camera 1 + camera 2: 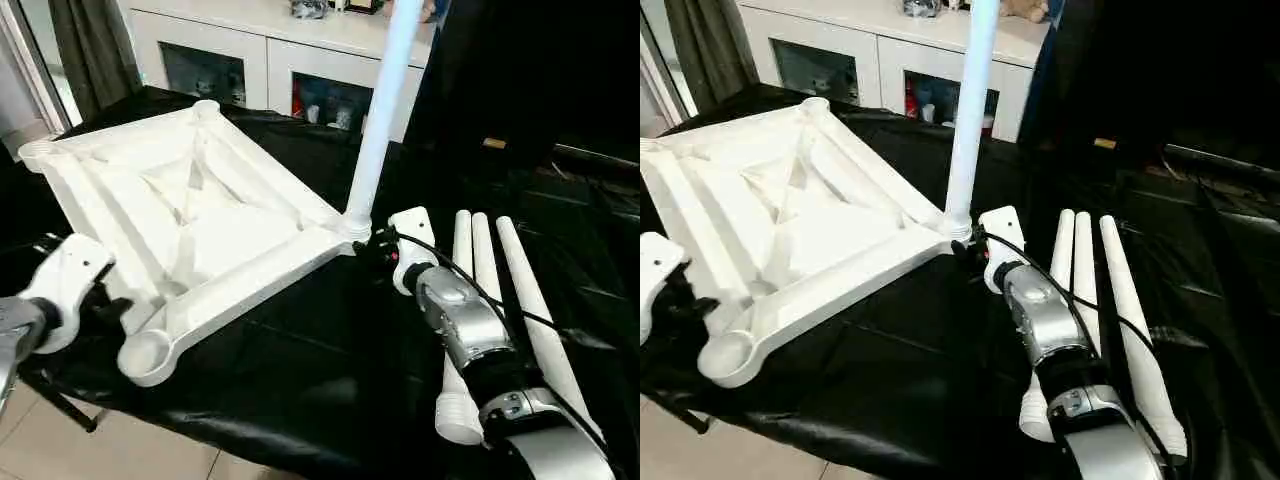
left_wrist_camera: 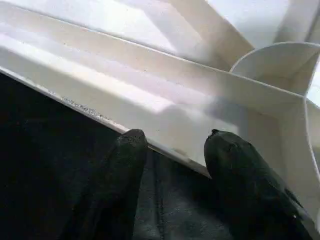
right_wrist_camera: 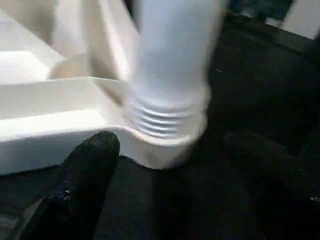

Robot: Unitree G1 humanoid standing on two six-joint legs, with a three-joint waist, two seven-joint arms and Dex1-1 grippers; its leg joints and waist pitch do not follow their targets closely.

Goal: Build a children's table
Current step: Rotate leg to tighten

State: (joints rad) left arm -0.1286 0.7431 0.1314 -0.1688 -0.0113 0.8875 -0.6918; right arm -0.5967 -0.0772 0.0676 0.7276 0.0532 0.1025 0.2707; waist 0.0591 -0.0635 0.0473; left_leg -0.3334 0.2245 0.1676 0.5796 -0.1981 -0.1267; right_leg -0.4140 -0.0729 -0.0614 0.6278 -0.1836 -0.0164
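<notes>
The white table top [image 1: 200,215] lies underside up on a black cloth, its ribs and raised rim showing. One white leg [image 1: 375,130] stands upright in the right corner socket [image 1: 355,225], its threaded base [image 3: 167,117] seated there. My right gripper [image 1: 376,246] is open at that base, with one finger [image 3: 87,172] on either side and neither touching the leg. Three loose legs [image 1: 520,290] lie side by side beside my right forearm. My left gripper [image 2: 172,142] is open at the top's near-left rim [image 2: 150,90], close to an empty corner socket [image 1: 145,352].
A white cabinet [image 1: 260,50] with glass-front shelves stands behind the cloth. A dark curtain [image 1: 90,40] hangs at the back left, and a black bulk [image 1: 520,80] fills the back right. The cloth's front edge drops to a tiled floor [image 1: 100,445].
</notes>
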